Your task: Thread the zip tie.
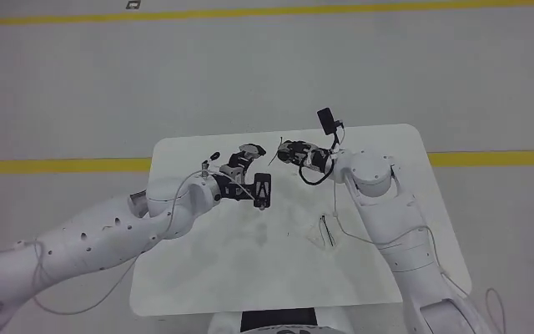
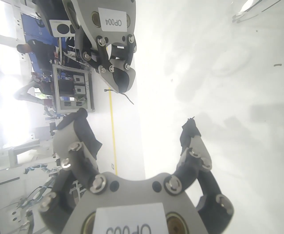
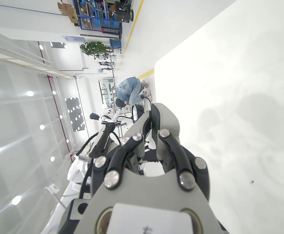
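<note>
A thin black zip tie (image 2: 121,94) sticks out on both sides of my right gripper's (image 2: 123,89) fingertips, which are shut on it a little above the white table (image 1: 250,267). In the top view the right gripper (image 1: 285,152) hovers over the table's far middle, with the zip tie (image 1: 276,150) showing as a short dark line at its tip. My left gripper (image 2: 135,121) faces it from a short distance, open, with nothing between its black-padded fingers (image 2: 191,127). In the top view the left gripper (image 1: 249,159) is just left of the zip tie, apart from it.
A clear plastic bag (image 1: 325,230) holding dark ties lies on the table in front of the right arm; its edge (image 2: 246,11) also shows in the left wrist view. A few small dark specks (image 2: 277,65) dot the tabletop. The table's far edge runs just beyond both grippers.
</note>
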You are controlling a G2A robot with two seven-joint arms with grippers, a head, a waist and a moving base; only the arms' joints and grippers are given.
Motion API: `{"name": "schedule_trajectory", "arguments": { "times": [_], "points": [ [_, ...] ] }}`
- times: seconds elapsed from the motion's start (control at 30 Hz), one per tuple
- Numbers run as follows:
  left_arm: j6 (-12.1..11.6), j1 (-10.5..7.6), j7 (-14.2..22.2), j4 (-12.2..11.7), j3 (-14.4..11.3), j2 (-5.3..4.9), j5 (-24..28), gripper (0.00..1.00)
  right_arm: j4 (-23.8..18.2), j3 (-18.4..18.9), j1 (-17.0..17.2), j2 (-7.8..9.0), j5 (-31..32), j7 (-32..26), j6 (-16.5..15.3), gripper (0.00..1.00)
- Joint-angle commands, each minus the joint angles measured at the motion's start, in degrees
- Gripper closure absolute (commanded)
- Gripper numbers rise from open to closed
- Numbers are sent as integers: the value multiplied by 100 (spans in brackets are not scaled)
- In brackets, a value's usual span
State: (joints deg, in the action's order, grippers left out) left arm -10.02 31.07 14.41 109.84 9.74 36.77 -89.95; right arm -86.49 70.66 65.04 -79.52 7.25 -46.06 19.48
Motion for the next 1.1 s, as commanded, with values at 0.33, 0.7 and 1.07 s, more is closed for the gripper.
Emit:
{"name": "schedule_trajectory", "arguments": {
  "times": [0.33, 0.7, 1.07],
  "points": [
    [-67, -94, -8, -49, 0, 52, 0, 0, -68, -31, 59, -5, -62, 124, -46, 100],
    [-220, -158, 84, -71, 0, 95, 0, 58, -268, -90, 126, 32, -270, 288, 0, 100],
    [-285, -180, 209, -44, 0, 124, 0, 78, -253, -125, 91, 85, -336, 244, 0, 100]
  ]
}}
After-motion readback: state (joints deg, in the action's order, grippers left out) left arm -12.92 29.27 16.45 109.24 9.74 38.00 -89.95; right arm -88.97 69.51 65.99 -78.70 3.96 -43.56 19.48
